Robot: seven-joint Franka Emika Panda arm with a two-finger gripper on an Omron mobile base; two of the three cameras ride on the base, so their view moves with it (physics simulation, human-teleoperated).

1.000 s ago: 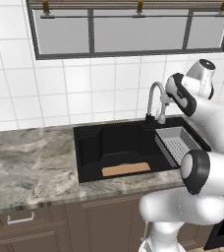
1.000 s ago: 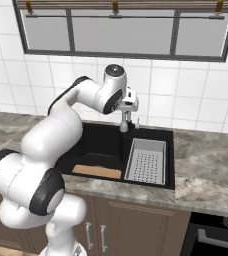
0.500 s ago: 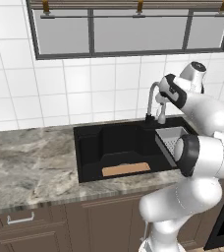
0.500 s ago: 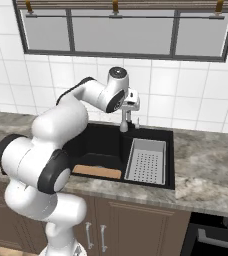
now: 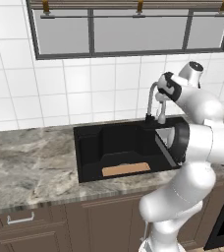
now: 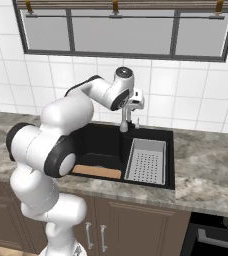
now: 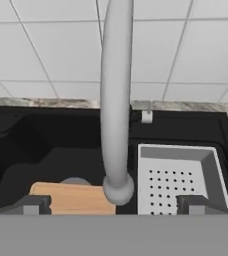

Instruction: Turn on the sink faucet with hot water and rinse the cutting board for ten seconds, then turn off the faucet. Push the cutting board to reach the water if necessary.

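The sink faucet (image 5: pixel 151 97) (image 7: pixel 115 100) arches over the back of the black sink (image 5: pixel 87 147) (image 6: pixel 170 150). My gripper (image 5: pixel 161 105) (image 6: pixel 132 113) (image 7: pixel 113 207) hovers open right at the gooseneck, with a dark fingertip (image 7: pixel 32 204) on each side of the spout and nothing between them but the spout's mouth. No water runs from the spout. The cutting board (image 5: pixel 126 169) (image 6: pixel 96 171) (image 7: pixel 70 198) lies flat on the sink floor at its front edge, a little to the side of the spout's mouth.
A grey perforated drain tray (image 6: pixel 146 160) (image 7: pixel 178 175) fills the sink's right part. A small grey knob (image 7: pixel 146 116) sits on the rim behind the spout. Marble counter (image 5: pixel 30 162) runs on both sides, with tiled wall and window behind.
My hand has drifted a little left, closer to the faucet's gooseneck, and the arm's elbow has swung round. Board, tray and faucet have not moved.
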